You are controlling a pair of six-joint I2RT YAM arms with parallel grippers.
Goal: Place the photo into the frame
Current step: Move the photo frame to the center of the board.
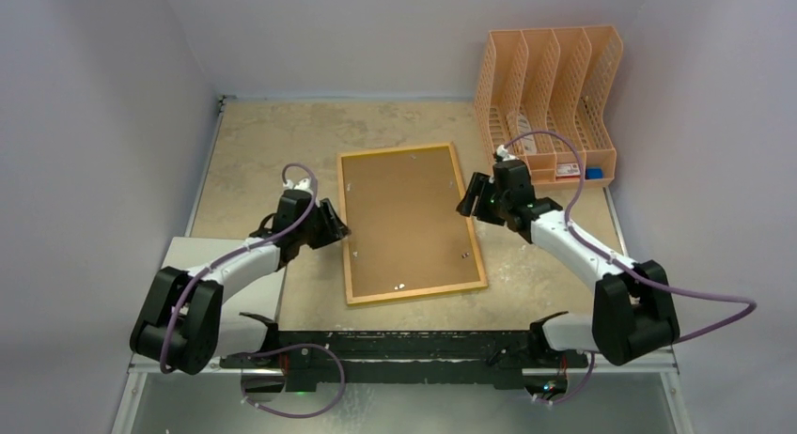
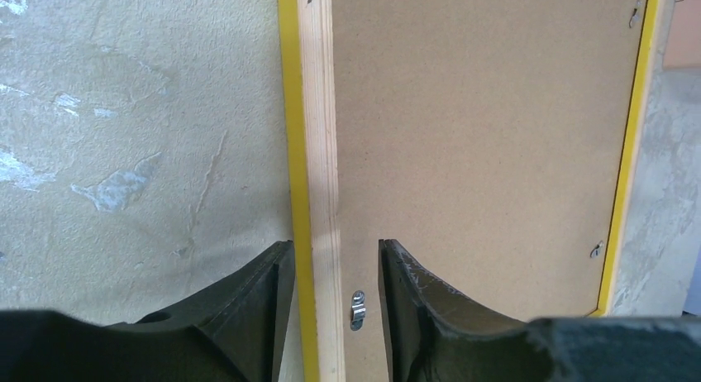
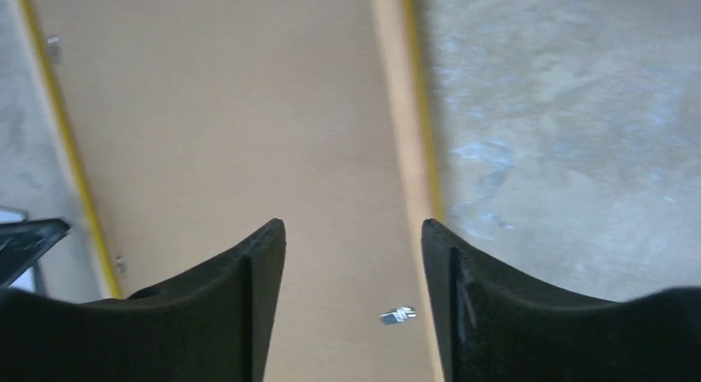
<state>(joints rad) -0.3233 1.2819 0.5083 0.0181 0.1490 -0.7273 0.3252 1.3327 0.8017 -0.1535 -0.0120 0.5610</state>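
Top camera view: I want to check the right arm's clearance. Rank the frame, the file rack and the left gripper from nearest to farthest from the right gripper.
1. The frame: its right edge sits right at the right gripper.
2. The file rack: behind it and to the right, at the table's far corner.
3. The left gripper: across the frame, at its left edge.

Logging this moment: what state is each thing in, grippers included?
frame: lying flat on the table, back side up.
backing board: seated inside the frame.
left gripper: open, jaws astride the frame rail on its side, not clamped.
right gripper: open, over the opposite rail.
file rack: upright at the table's far right corner.
photo: not in view.
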